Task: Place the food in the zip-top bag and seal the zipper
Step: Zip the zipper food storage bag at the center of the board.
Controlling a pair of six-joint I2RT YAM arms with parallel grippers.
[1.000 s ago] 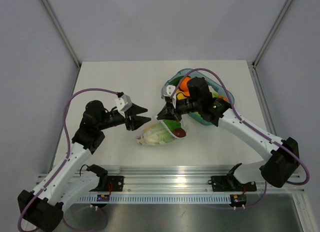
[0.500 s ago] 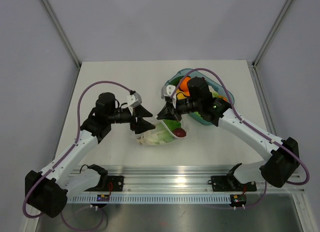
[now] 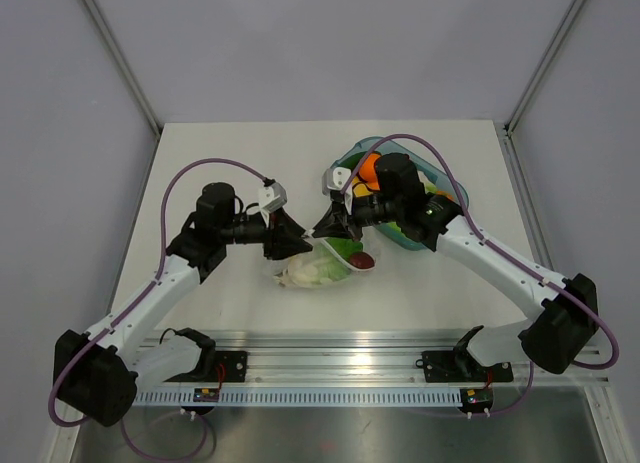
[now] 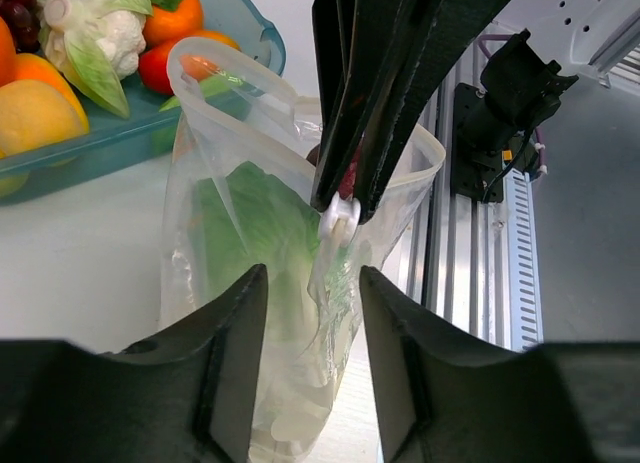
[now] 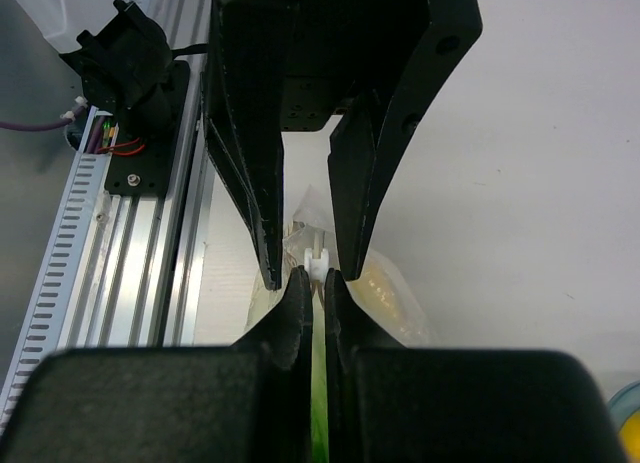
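Observation:
The clear zip-top bag lies at the table's middle with green lettuce and one round dark red fruit inside. My right gripper is shut on the bag's zipper and holds the mouth edge up; a white slider shows just past its fingertips. My left gripper is open, its fingers on either side of the bag's edge, right in front of the right gripper. I cannot tell whether they touch the plastic.
A teal tray behind the right arm holds more food: oranges, a yellow lemon, a leafy lettuce piece. The metal rail runs along the near edge.
My left arm has lowered its open gripper a little at the bag's mouth edge beside the right gripper. The right gripper has stayed shut on the zipper.

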